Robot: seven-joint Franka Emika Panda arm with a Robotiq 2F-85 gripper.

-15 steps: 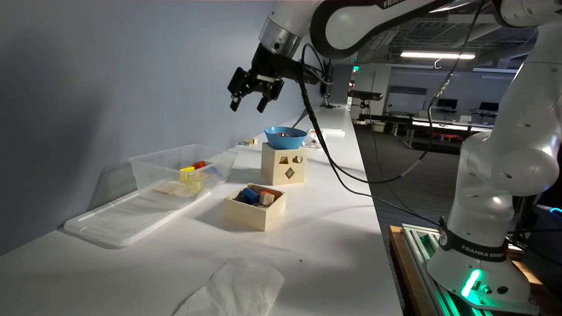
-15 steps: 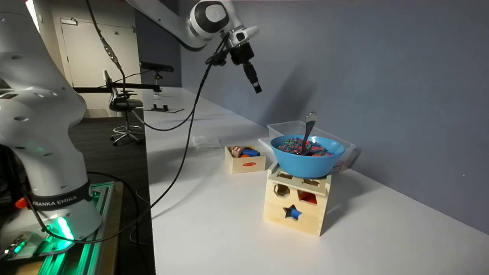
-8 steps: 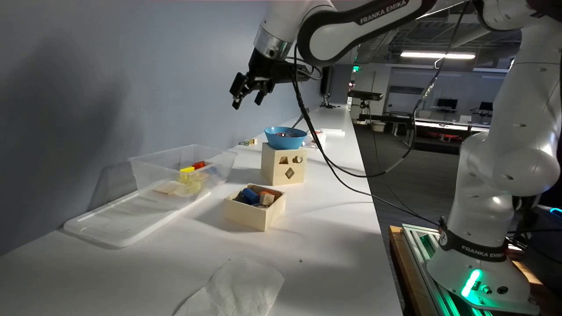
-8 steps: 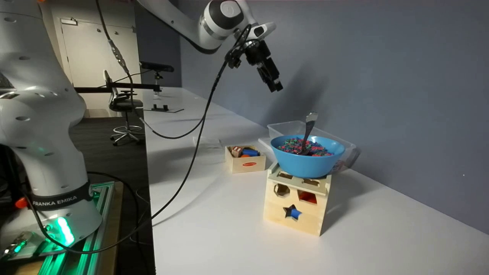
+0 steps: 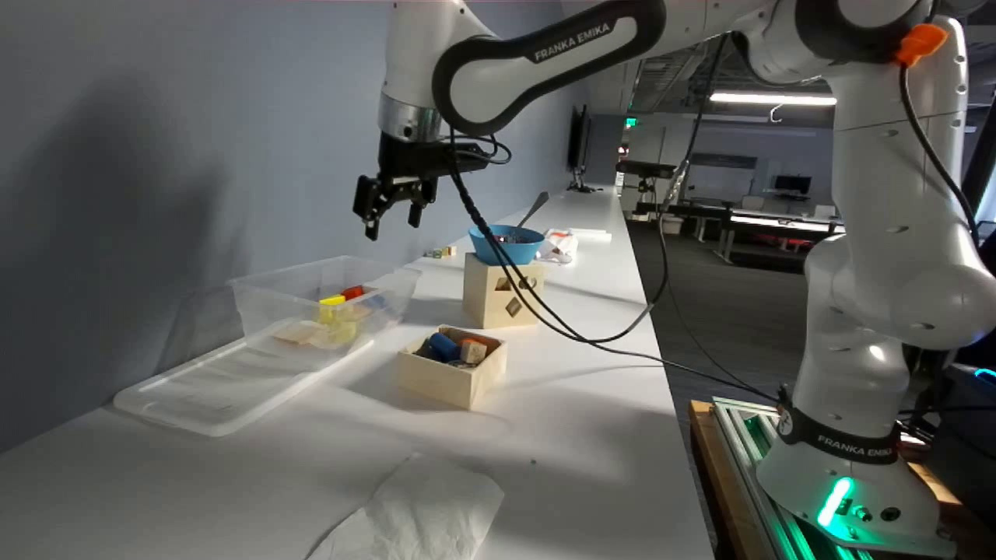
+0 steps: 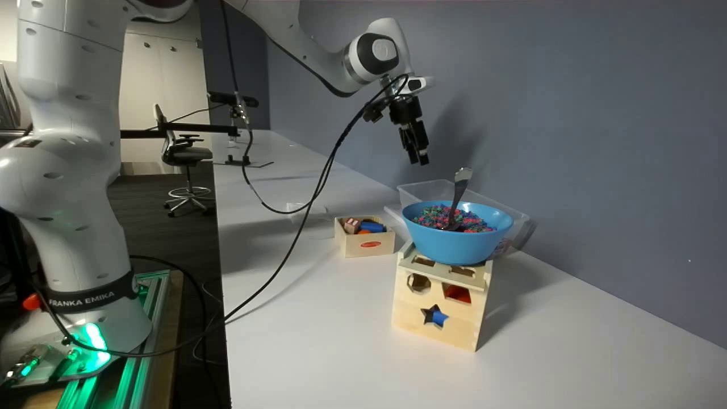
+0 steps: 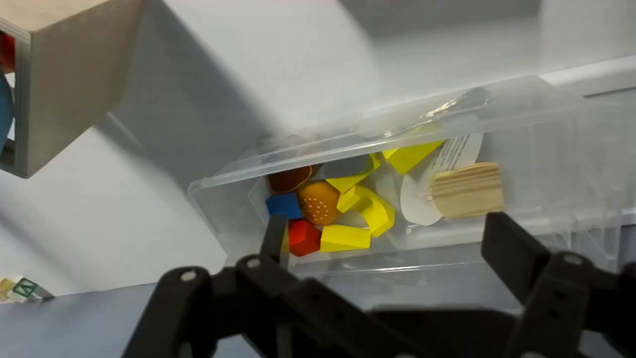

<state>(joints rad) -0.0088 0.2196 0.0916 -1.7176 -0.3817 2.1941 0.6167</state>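
Observation:
My gripper (image 5: 394,227) is open and empty, pointing down high above the clear plastic bin (image 5: 268,307); it also shows in an exterior view (image 6: 419,161). In the wrist view the open fingers (image 7: 386,223) span the bin (image 7: 218,206), apart from it. Inside the bin are a red block (image 7: 304,238), a blue block (image 7: 284,205), a yellow arch (image 7: 377,213), a yellow block (image 7: 345,238), an orange round piece with white dots (image 7: 319,203), a striped wooden piece (image 7: 467,191) and a white paper (image 7: 419,204). The left finger partly hides the red and blue blocks.
A blue bowl (image 6: 454,241) of colored bits, with a utensil (image 6: 460,184) upright in it, stands on a wooden shape box (image 6: 437,301). A small wooden box (image 5: 447,381) holds blocks. A lid (image 5: 194,400) lies beside the bin along the wall. A cable (image 5: 537,299) hangs from the arm.
My gripper has moved lower and toward the bin, leftward in an exterior view, and now points more straight down. It stays open. The objects on the table have not moved.

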